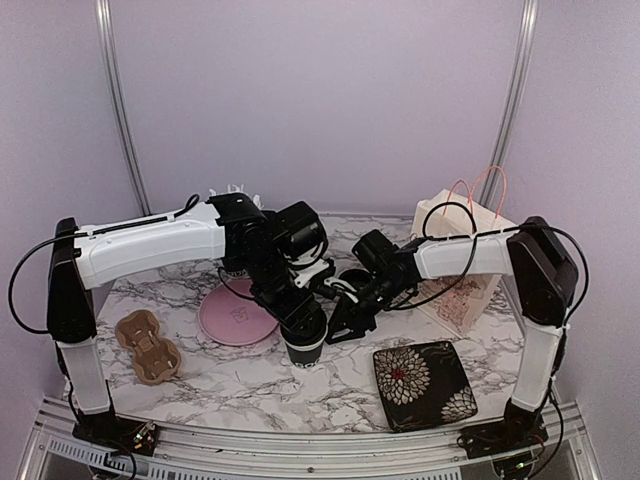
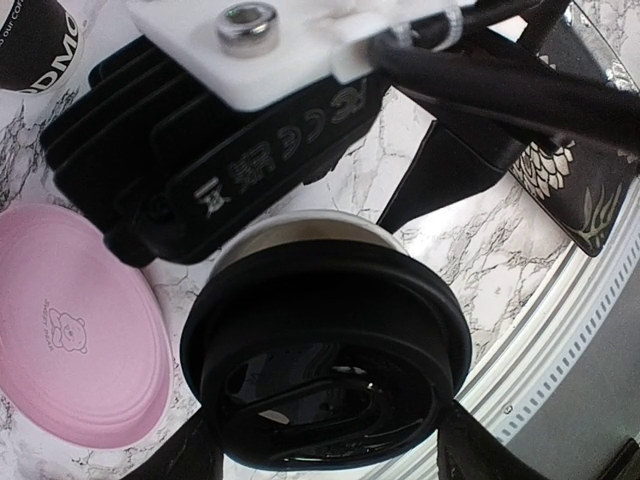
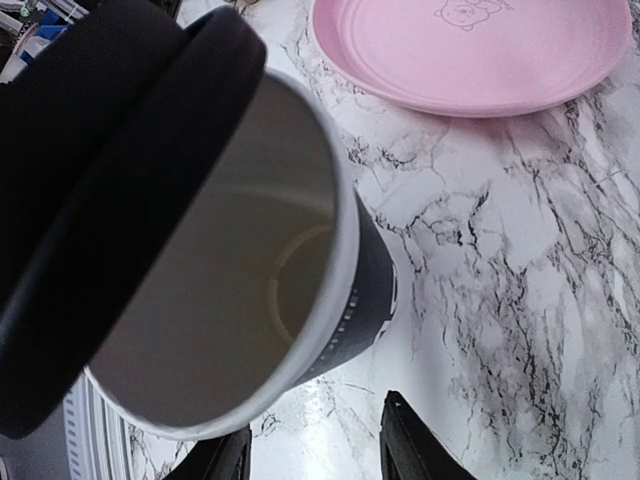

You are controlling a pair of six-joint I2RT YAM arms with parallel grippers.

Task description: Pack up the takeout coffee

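One paper cup [image 1: 303, 348] stands open at centre frame on the marble table [image 1: 240, 375]. Left fingers [image 2: 480, 455] pinch its black lid [image 2: 325, 330], tilted against the rim; it probably needs levelling before pressing evenly. Right fingers [image 3: 405, 445] sit apart beside the cup, contact unclear

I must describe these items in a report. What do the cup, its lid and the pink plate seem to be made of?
Cup: probably paper; matte pale inside with a seamed bottom disc, black printed outside.
Lid: likely plastic; black, glossy, with moulded ridges catching reflections.
Plate: perhaps plastic or silicone; smooth pink, soft sheen, embossed bear; I cannot tell which.
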